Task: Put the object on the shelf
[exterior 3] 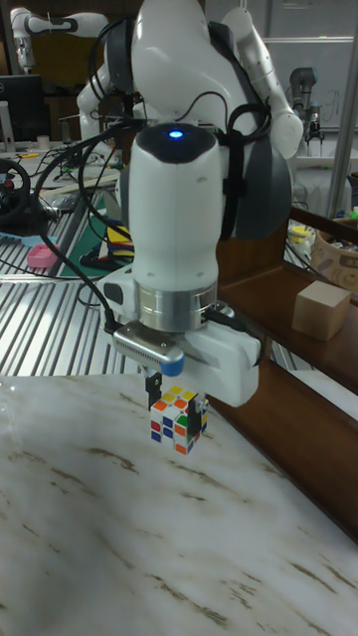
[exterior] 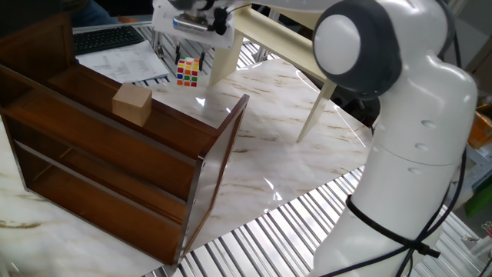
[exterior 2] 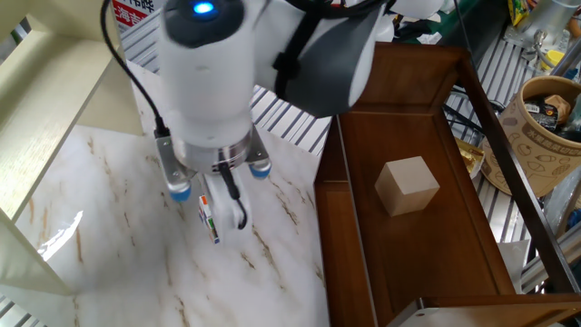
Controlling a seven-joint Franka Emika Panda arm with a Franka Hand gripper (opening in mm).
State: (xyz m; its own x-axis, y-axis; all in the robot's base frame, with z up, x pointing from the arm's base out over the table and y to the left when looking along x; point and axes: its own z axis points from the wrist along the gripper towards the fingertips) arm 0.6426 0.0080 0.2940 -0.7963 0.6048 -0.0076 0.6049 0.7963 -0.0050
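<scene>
gripper [exterior 3: 177,405]: clamped on cube [exterior 3: 177,418], held above table [exterior 3: 119,537]
shelf [exterior: 115,146]: beside; block [exterior: 131,104] on top tier

A robotics lab: a second robot arm [exterior 3: 45,22], tangled cables [exterior 3: 70,149], a monitor [exterior 3: 22,104] and a keyboard [exterior: 108,37].

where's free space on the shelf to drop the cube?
The shelf's top tier is bare on both sides of the wooden block: between block and the near end panel, and beyond it toward the far end. The cube hangs in the gripper over the marble table, beside the shelf. Crowded only at the block.
</scene>
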